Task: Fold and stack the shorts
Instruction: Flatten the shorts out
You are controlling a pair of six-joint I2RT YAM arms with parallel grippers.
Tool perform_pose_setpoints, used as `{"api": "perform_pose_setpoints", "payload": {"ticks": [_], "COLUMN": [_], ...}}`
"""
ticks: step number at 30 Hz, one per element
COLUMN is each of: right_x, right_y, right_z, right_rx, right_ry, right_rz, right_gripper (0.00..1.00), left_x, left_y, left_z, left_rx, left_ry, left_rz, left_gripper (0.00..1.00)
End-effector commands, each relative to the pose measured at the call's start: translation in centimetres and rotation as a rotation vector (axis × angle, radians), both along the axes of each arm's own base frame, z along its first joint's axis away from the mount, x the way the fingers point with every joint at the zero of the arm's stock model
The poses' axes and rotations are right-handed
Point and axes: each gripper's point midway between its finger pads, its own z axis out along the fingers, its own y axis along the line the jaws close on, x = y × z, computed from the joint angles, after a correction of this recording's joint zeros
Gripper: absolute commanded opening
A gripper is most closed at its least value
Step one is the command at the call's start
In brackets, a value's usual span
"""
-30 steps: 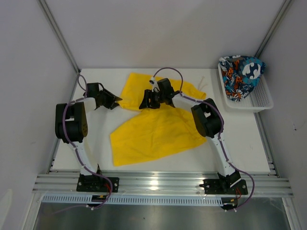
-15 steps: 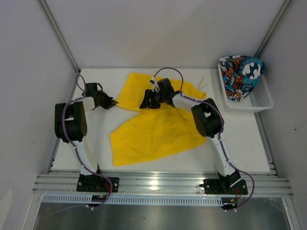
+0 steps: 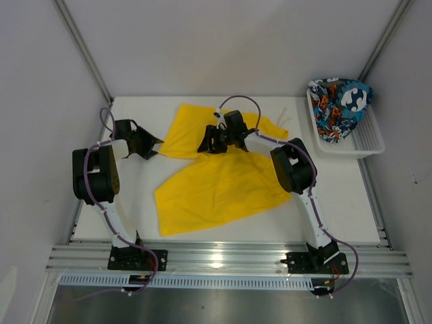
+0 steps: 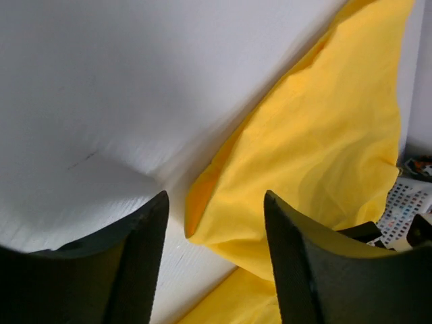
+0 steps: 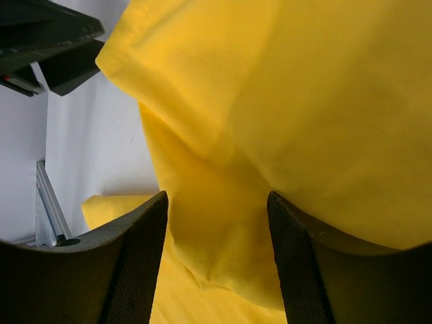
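Plain bright yellow cloth shorts [image 3: 216, 182]: spread across the middle of the white counter [image 3: 337, 196]
Teal, orange, black and white printed cloth shorts [image 3: 337, 104]: heaped in the white plastic mesh basket [image 3: 368, 142], far right
Left pincer [image 3: 156, 142]: fingers apart, over bare counter just beside the yellow shorts' left edge
Right pincer [image 3: 206, 145]: fingers apart, over the yellow cloth's far middle

We see the yellow shorts [image 3: 216, 185] spread over the middle of the white counter [image 3: 337, 196], one part lying near us and another angled toward the far side. Our left tool [image 3: 152, 143] sits just beside the cloth's far-left edge, jaws apart. Our right tool [image 3: 204, 145] is over the yellow fabric. The printed shorts [image 3: 337, 108] lie bunched in the white basket [image 3: 368, 145] at far right.
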Motion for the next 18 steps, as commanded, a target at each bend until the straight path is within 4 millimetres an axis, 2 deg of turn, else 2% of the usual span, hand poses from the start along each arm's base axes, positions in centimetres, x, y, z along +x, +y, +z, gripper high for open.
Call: {"api": "perform_pose_setpoints", "payload": {"ticks": [1, 2, 5, 6, 7, 8, 9, 10, 11, 12, 13, 14, 15, 16, 18], "right_x": [0.3, 0.8, 1.1, 1.3, 1.5, 1.7, 2.1, 2.1, 2.3, 2.3, 1.8, 1.4, 0.2, -0.6, -2.5], "right_y": [0.1, 0.9, 1.4, 1.3, 1.1, 0.6, -0.9, -1.7, -2.6, -5.1, -6.4, -7.8, -10.6, -11.9, -14.7], "right_z": [1.5, 3.0, 5.2, 6.4, 7.1, 7.8, 9.3, 10.1, 11.2, 9.5, 13.0, 13.4, 13.8, 13.9, 14.1], "right_rx": [-0.019, -0.009, 0.006, 0.013, 0.013, 0.007, -0.012, -0.018, -0.019, -0.074, -0.046, -0.056, -0.078, -0.087, -0.099], "right_ry": [-0.02, -0.057, -0.085, -0.1, -0.109, -0.116, -0.135, -0.151, -0.171, -0.136, -0.178, -0.176, -0.162, -0.157, -0.147], "right_rz": [-0.005, 0.001, 0.008, -0.003, -0.018, -0.045, -0.117, -0.154, -0.201, -0.302, -0.353, -0.401, -0.5, -0.543, -0.638], "right_gripper": [0.65, 0.66, 0.73, 0.78, 0.83, 0.9, 0.93, 0.93, 0.94, 0.95, 0.95, 0.95, 0.96, 0.96, 0.99], "left_x": [2.3, 2.1, 0.9, 0.0, -0.6, -1.7, -2.4, -3.8, -5.2, -5.9, -8.2, -9.0, -9.8, -12.0, -13.8], "left_y": [1.9, 2.2, 2.3, 2.3, 1.5, 1.2, 1.1, -0.3, -0.9, -1.4, -1.7, -1.8, -2.1, -3.2, -3.3], "left_z": [6.8, 8.5, 10.8, 12.2, 13.0, 12.9, 13.2, 14.1, 13.2, 13.4, 12.1, 12.2, 12.1, 11.1, 11.1], "left_rx": [0.105, 0.141, 0.187, 0.215, 0.231, 0.245, 0.271, 0.276, 0.27, 0.267, 0.266, 0.244, 0.228, 0.21, 0.211], "left_ry": [-0.171, -0.205, -0.232, -0.253, -0.268, -0.249, -0.246, -0.267, -0.241, -0.253, -0.231, -0.236, -0.238, -0.231, -0.23], "left_rz": [0.017, 0.028, 0.038, 0.057, 0.043, 0.039, 0.053, 0.038, 0.038, 0.038, 0.042, 0.059, 0.06, 0.035, 0.034], "left_gripper": [0.64, 0.74, 0.8, 0.82, 0.84, 0.85, 0.88, 0.9, 0.93, 0.95, 0.97, 0.99, 0.99, 0.99, 0.99]}}
